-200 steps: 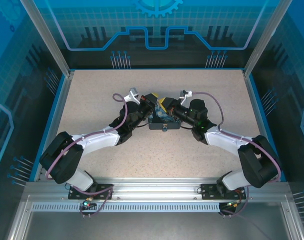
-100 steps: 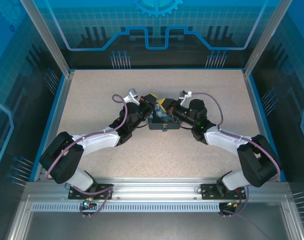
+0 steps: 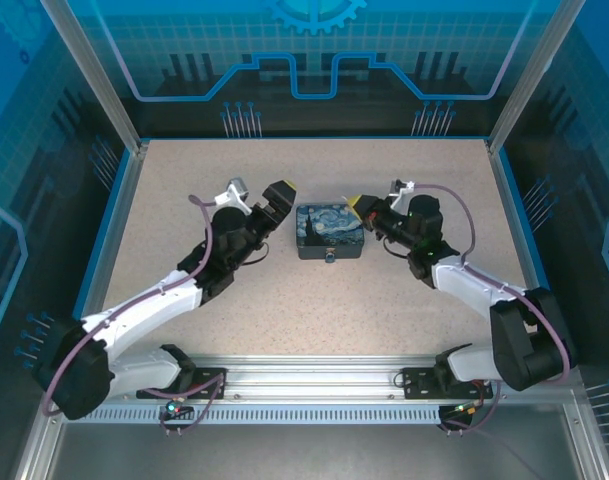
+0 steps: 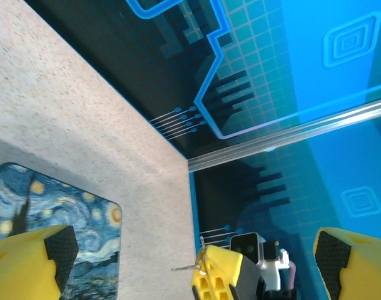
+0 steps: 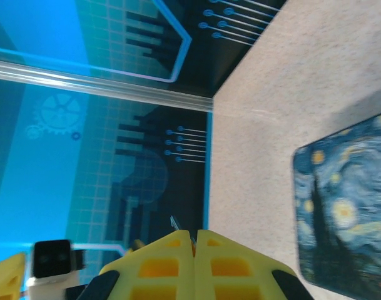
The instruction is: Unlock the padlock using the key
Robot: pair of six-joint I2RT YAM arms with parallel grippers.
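- I get bright, even light from above on the table [image 3: 314, 300]; shadows there are soft and faint.
- The right wrist view looks a little blurred far off, but my yellow fingertips [image 5: 231, 265] are sharp close up.

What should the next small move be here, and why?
Probably swing the right gripper, shut on the key, toward the near edge of the tin, where a speck that may be the padlock sits. The left gripper is open beside the tin, free to steady it.
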